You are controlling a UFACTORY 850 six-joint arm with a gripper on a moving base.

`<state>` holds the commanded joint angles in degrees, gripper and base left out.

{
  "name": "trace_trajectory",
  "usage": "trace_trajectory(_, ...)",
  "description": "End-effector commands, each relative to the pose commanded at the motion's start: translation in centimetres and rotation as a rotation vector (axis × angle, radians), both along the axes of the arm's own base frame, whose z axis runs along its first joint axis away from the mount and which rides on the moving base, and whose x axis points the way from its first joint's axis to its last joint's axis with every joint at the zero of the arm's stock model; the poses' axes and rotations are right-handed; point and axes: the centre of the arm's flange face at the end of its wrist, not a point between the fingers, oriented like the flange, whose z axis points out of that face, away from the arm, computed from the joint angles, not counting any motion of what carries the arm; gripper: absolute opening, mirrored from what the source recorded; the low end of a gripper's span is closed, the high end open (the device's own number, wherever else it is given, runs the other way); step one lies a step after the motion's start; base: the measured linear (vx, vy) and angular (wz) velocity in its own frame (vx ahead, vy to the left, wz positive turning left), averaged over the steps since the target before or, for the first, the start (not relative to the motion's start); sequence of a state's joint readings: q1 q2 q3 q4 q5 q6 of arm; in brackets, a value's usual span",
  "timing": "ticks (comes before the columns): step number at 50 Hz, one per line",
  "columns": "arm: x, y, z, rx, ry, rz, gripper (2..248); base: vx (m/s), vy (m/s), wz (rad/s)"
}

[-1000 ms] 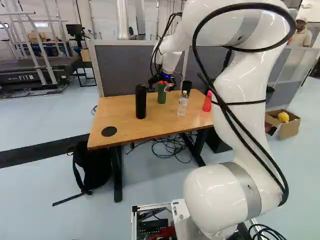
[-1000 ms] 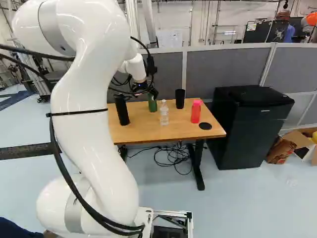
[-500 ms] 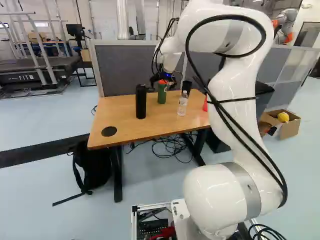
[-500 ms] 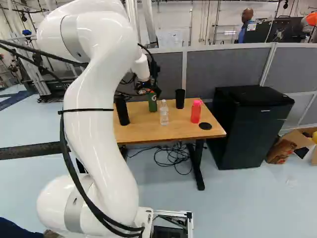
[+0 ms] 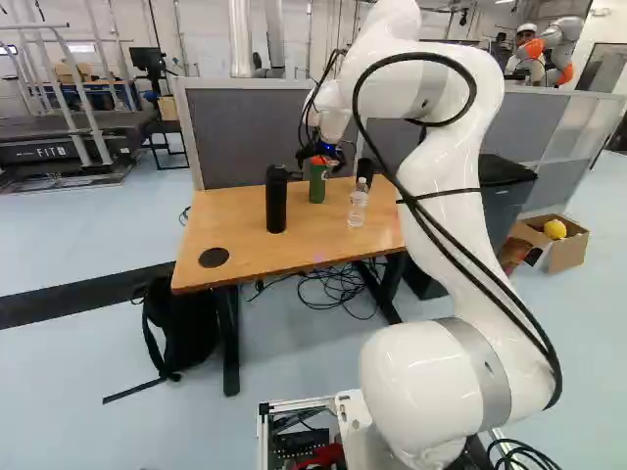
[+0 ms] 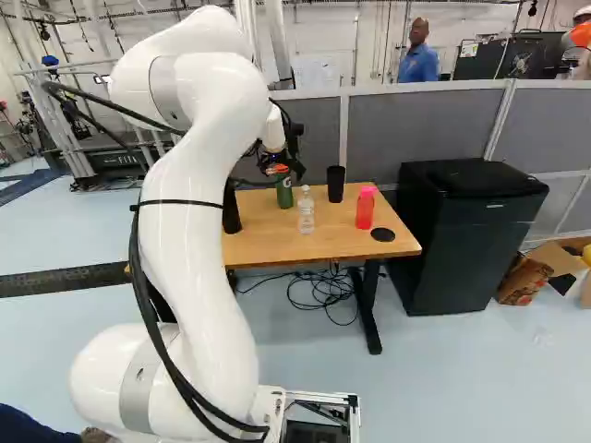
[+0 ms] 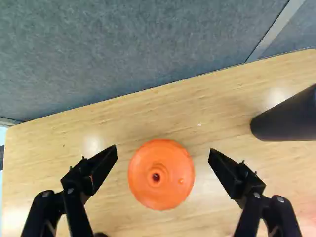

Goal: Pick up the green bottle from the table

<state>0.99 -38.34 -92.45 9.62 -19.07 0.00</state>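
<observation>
In the left base view my gripper (image 5: 325,155) is at the top of the green bottle (image 5: 317,184), which stands upright on the wooden table (image 5: 245,250). From the right base view too, the gripper (image 6: 281,170) is right at the top of the green bottle (image 6: 284,194). Seen along the gripper (image 7: 163,150) in the wrist view, the bottle's round orange lid (image 7: 161,174) lies between the two wide-apart fingers, with a gap on each side. The fingers are open and touch nothing. The lid hides the green body there.
A tall black bottle (image 5: 276,199), a clear bottle (image 6: 306,210), a black cup (image 6: 335,183) and a red bottle (image 6: 365,209) share the table. Grey partitions (image 6: 416,125) stand behind it, a black fridge (image 6: 466,240) beside it. Another robot (image 5: 558,44) is at the back.
My arm's upper links have swung leftward in the left base view and rightward in the right one, now hiding the red bottle in the former. The gripper has shifted only slightly near the green bottle.
</observation>
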Motion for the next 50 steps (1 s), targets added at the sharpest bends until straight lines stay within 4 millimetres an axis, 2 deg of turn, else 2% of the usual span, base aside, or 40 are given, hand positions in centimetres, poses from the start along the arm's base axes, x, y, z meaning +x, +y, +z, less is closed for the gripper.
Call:
trace_trajectory(12, 0.4, -0.1, -0.3, 0.0, 0.0, -0.001, 246, 0.0, 0.0, 0.0)
trace_trajectory(13, 0.4, -0.1, -0.3, 0.0, 0.0, -0.001, 213, 0.0, 0.0, 0.0)
trace_trajectory(17, 0.4, -0.1, -0.3, 0.0, 0.0, -0.001, 213, 0.0, 0.0, 0.0)
trace_trajectory(18, 0.4, -0.1, -0.3, 0.0, 0.0, -0.001, 174, 0.0, 0.0, 0.0)
trace_trajectory(23, 0.4, -0.1, -0.3, 0.0, 0.0, -0.001, 174, 0.0, 0.0, 0.0)
trace_trajectory(24, 0.4, -0.1, -0.3, 0.0, 0.0, -0.001, 136, 0.0, 0.0, 0.0)
trace_trajectory(28, 0.4, -0.1, -0.3, 0.0, 0.0, -0.001, 136, 0.0, 0.0, 0.0)
trace_trajectory(29, 0.4, -0.1, -0.3, 0.0, 0.0, -0.001, 122, 0.0, 0.0, 0.0)
trace_trajectory(39, 0.3, -0.1, -0.2, 0.0, -0.001, -0.001, 122, 0.0, 0.0, 0.0)
trace_trajectory(50, 0.1, -0.1, 1.0, 0.0, -0.016, -0.001, 122, 0.0, 0.0, 0.0)
